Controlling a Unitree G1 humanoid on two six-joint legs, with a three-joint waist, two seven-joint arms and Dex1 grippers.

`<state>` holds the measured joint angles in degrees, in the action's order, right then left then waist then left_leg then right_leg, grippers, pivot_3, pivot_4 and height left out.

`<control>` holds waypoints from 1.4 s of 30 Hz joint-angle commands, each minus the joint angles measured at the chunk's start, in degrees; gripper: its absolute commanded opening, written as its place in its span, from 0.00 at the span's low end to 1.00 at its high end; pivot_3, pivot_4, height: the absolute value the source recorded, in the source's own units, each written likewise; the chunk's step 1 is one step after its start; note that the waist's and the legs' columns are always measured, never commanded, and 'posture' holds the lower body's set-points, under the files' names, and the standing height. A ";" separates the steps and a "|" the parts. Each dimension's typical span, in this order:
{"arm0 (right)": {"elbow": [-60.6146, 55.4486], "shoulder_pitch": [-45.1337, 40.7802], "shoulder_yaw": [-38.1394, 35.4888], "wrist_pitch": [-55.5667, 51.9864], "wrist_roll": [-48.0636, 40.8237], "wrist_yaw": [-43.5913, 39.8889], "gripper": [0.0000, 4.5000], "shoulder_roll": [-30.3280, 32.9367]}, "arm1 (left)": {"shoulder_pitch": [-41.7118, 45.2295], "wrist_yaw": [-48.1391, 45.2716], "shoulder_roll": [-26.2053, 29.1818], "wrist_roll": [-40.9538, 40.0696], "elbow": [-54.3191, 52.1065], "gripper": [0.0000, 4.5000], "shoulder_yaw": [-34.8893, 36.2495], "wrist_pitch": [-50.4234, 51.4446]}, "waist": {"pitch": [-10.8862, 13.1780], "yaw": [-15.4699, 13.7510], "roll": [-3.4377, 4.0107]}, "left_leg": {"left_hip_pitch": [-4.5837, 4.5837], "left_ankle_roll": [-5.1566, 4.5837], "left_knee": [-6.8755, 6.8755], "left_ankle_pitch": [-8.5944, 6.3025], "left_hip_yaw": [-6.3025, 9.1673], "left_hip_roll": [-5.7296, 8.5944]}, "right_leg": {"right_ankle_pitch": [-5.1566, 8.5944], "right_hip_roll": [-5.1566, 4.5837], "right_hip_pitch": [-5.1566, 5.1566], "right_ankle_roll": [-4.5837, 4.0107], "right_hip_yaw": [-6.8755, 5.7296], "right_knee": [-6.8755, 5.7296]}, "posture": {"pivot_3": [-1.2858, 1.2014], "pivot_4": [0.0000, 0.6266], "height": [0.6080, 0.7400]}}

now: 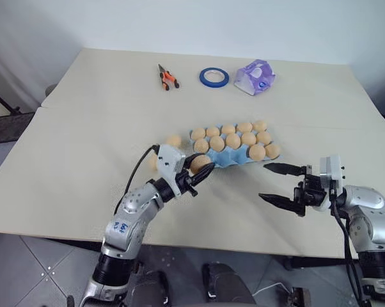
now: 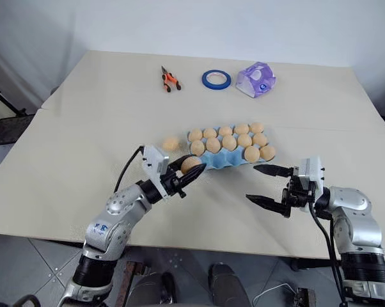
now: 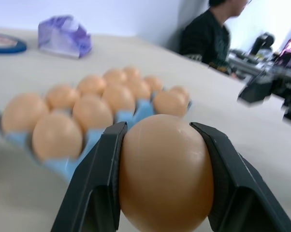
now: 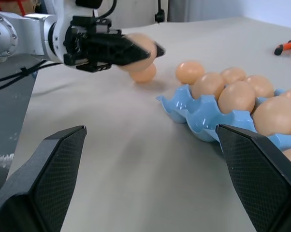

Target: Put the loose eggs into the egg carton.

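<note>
Left gripper [image 2: 194,171] clamped on one pale orange egg [image 2: 190,164], fingers [image 3: 98,179] pressed against both its sides, held off the tabletop just beside the near-left end of the egg carton [image 2: 226,160]. Carton light blue, moulded plastic, lying near the middle of the beige table [image 2: 77,121], its cells mostly filled with eggs in two rows; nearest end cells on the left bare in the right wrist view. Two loose eggs on the table left of the carton: one [image 2: 171,144] just beside the carton's far-left corner, another [image 4: 144,74] partly hidden behind the left gripper. Right gripper [image 2: 263,185] hovering above the table on the right, near the carton's right end but apart from it, jaws spread wide and holding nothing, pointing toward the left arm. At the far side of the table, well apart from the carton: orange-handled pliers [image 2: 170,78], a roll of blue tape [image 2: 216,79], and a purple-and-white plastic packet [image 2: 256,78]. Seated person in dark clothing [image 3: 208,34] past the table's edge in the left wrist view.
</note>
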<state>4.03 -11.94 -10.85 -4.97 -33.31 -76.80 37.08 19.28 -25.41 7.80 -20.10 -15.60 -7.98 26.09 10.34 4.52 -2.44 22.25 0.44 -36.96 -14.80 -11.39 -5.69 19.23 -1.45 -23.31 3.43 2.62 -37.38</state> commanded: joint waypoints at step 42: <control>-10.80 9.74 -8.82 2.40 -2.10 12.97 1.00 -0.79 | 41.22 -10.33 -17.54 12.27 65.18 0.93 -0.05 -20.66 | 0.05 -1.55 0.05 | 0.69 0.04 -0.08 -0.09 0.30 0.34 | 0.05 0.01 -0.42 0.23 -0.29 0.25 | 0.52 0.24 1.00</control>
<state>-6.28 -1.81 -18.36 -2.70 -34.79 -63.87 35.13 61.45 -35.80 -6.69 -7.85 52.88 -7.82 5.33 10.38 2.97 -2.39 22.96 0.48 -37.05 -14.89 -11.07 -5.35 19.28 -1.44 -23.72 3.66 2.30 -37.13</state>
